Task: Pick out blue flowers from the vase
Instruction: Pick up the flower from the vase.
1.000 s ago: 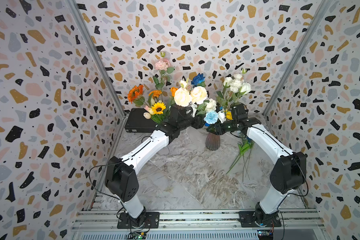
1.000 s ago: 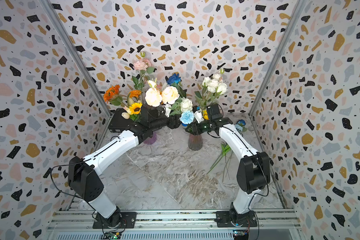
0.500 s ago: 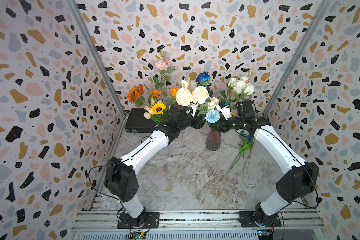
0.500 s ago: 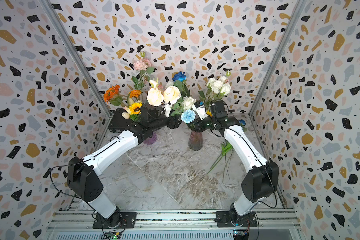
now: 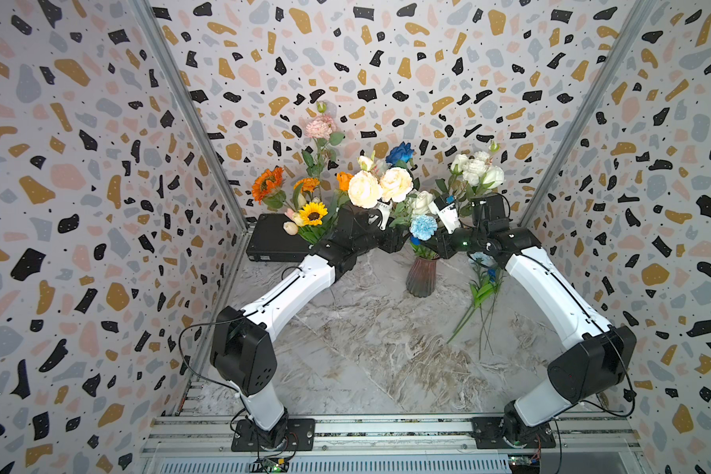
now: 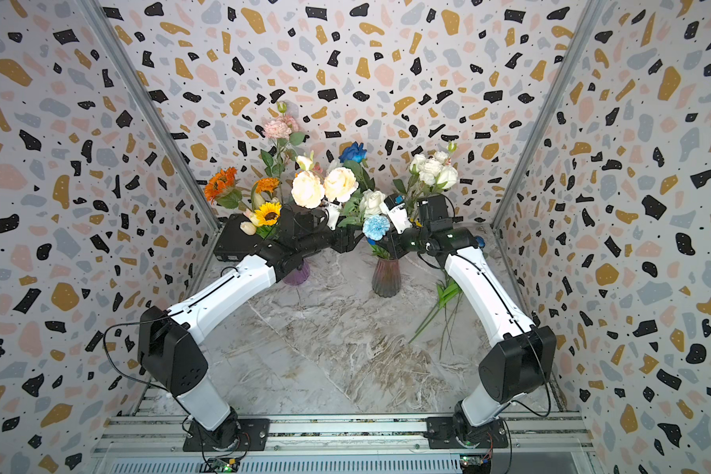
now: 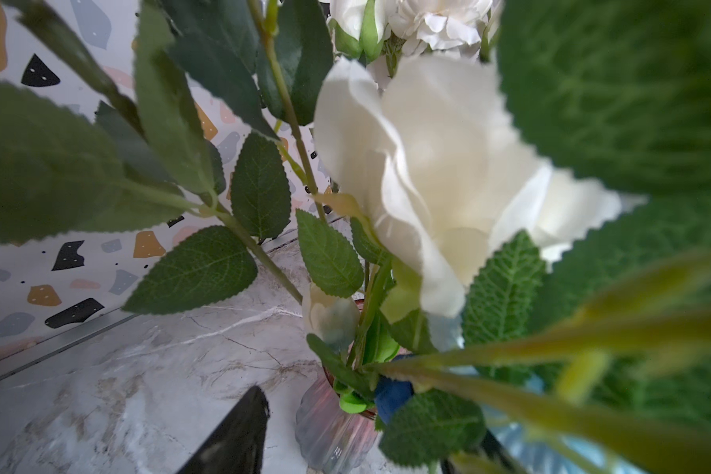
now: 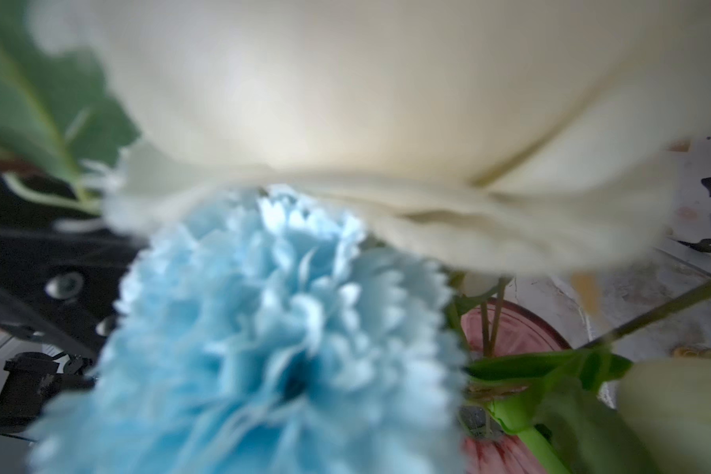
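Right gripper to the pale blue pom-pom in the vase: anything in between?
Nothing visible. In both top views the right gripper sits close beside the pale blue pom-pom, just below its head. A white rose crowds that head; the fingertips themselves are hidden by blooms.

A blurred pale blue flower (image 8: 280,349) and cream petal (image 8: 345,102) fill the right wrist view, and the right gripper (image 5: 447,212) is nearly closed and still closing. The left arm (image 6: 222,295) hides most of a purple vase (image 6: 298,277), and the right arm (image 5: 551,295) part of the loose blue flowers (image 5: 480,259).
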Available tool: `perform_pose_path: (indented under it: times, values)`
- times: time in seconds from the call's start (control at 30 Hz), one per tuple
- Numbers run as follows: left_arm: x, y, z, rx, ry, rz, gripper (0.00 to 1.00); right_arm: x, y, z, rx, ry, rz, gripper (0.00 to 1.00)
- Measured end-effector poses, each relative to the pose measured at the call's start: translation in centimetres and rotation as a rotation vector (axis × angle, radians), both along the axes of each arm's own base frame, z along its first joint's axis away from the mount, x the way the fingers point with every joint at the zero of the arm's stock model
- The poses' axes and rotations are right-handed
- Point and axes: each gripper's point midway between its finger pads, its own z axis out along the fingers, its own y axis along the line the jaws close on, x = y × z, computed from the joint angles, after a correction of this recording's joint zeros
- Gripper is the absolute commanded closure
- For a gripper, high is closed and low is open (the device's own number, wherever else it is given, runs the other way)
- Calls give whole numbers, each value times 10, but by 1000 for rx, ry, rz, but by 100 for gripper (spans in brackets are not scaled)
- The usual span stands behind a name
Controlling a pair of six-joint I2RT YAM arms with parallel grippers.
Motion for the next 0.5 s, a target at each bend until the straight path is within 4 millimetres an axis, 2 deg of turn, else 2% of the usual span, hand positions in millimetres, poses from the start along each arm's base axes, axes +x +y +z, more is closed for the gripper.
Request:
perform_pose_path:
  times: [0.17, 0.5]
  values:
    - [0, 0, 0, 0, 1, 0, 36, -5, -3, 12, 5, -30, -7, 87]
    - [1, 1, 0, 4, 0, 11, 37, -24, -16, 58, 17, -152, -36, 90]
